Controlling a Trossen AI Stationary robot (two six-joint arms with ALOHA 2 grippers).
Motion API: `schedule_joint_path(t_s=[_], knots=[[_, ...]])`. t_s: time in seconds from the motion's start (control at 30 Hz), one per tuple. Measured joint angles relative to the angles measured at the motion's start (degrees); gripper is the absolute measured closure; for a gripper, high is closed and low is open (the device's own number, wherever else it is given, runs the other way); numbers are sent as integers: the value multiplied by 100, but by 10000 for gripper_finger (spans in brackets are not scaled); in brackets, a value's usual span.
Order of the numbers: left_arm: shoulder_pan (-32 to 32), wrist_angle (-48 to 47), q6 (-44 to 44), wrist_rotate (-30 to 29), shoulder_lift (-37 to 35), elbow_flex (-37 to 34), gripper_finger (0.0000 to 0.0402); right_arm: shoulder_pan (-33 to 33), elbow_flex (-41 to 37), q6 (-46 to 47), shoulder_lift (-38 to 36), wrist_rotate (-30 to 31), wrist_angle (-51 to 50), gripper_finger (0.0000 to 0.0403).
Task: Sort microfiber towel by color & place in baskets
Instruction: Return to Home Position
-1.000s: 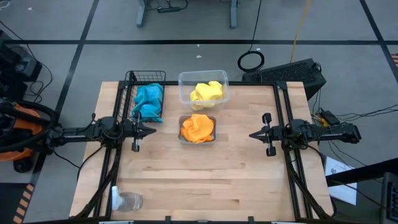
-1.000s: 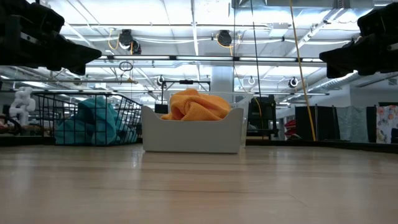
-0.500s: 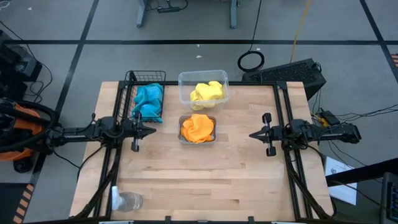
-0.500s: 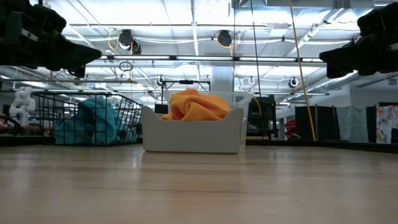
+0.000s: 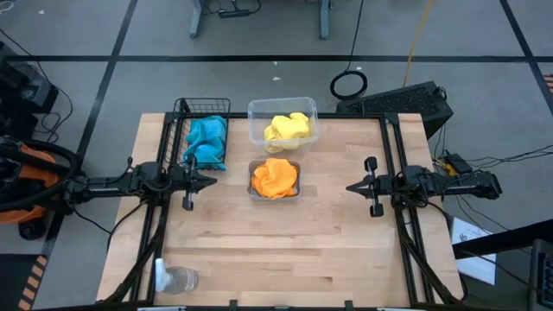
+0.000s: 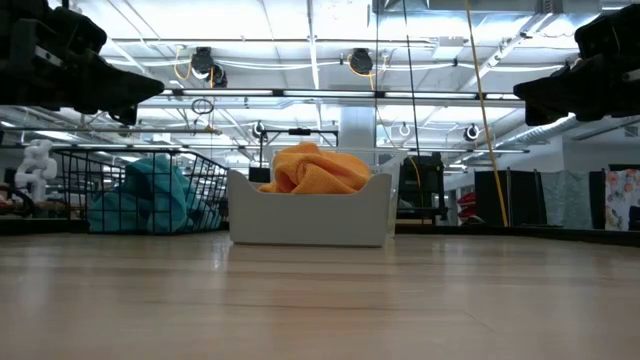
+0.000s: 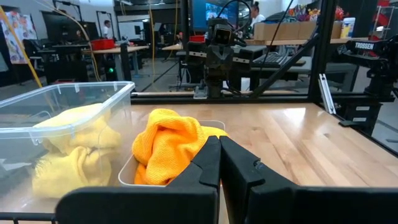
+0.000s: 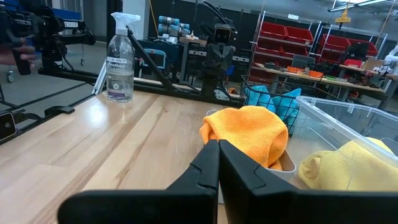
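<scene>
Left arm (image 5: 130, 183): stretched level from counter's (image 5: 285, 250) 9 o'clock edge, aimed toward 3 o'clock.
Left pincer (image 5: 211, 183): fingers (image 7: 208, 163) pressed together, nothing between them, held above counter surface.
Right arm (image 5: 432, 184): mirrored pose from 3 o'clock edge, aimed toward 9 o'clock.
Right pincer (image 5: 350, 187): fingers (image 8: 208, 163) closed too, empty, raised off counter.
Pincers tip to tip, well apart.

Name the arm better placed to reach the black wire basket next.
Left. Its end effector, shut, hangs close by the black wire basket; the right end effector, also shut, is beyond the grey tray, farther off.
</scene>
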Motion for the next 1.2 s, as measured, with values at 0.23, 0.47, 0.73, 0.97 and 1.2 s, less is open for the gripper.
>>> schedule_joint_path(t_s=[0.23,0.47,0.73,0.97,1.2], knots=[[0,0,-133,17,0,0,395,0,0,0,0,0,2,403],[-2,4,-2,62,0,2,395,0,0,0,2,2,2,403],[-71,26,-53,166,0,1,395,0,0,0,2,0,2,403],[-76,26,-152,184,0,1,395,0,0,0,2,0,2,403],[-76,26,-151,183,0,1,395,0,0,0,2,0,2,403]])
